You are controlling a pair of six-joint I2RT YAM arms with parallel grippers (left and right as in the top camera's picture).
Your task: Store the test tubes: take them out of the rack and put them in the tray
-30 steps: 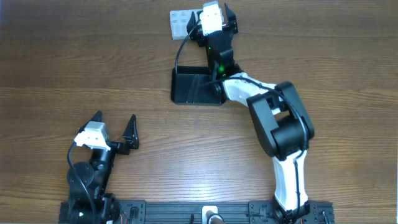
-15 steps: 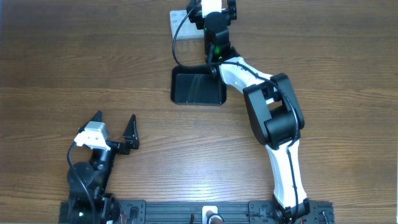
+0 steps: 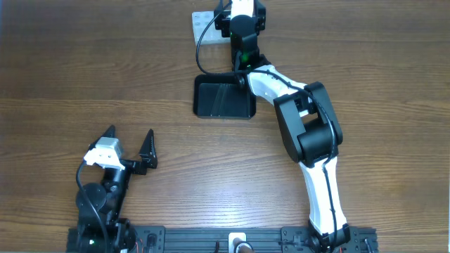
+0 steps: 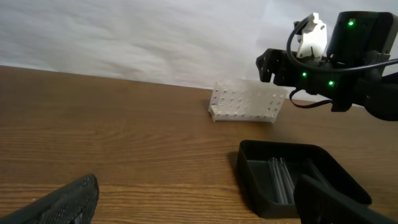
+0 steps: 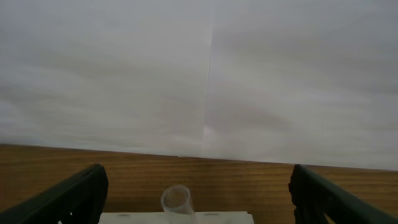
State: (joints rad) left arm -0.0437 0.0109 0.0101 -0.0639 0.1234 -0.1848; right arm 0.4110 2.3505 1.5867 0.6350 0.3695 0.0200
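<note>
Right wrist view places one test tube point(image 5: 176, 199) between the two spread fingers of the right claw point(image 5: 199, 205). The claw is released and grasps nothing. The test tube stands upright in the white rack point(image 5: 186, 218), open mouth upward. Its long axis is vertical and runs roughly across the way the claw points. The mouth sits slightly off the midline, nearer one finger than the other, and no finger touches the glass.

In the top view, the right claw point(image 3: 240, 10) is at the far edge of the table point(image 3: 365, 63), above the rack point(image 3: 202, 27). The black tray point(image 3: 223, 98) lies just beside the rack, on the side nearer the arm bases.

Left wrist view shows stored tubes point(image 4: 281, 177) lying flat in the tray point(image 4: 298, 180), long axes along the tray floor.

The left claw point(image 3: 130, 147) is also released and empty, near its own base and well apart from rack and tray. The right arm is by far the nearer one.

Judgement: the coming move calls for a small sideways centring, a descent along the vertical axis, then closure on the glass.
</note>
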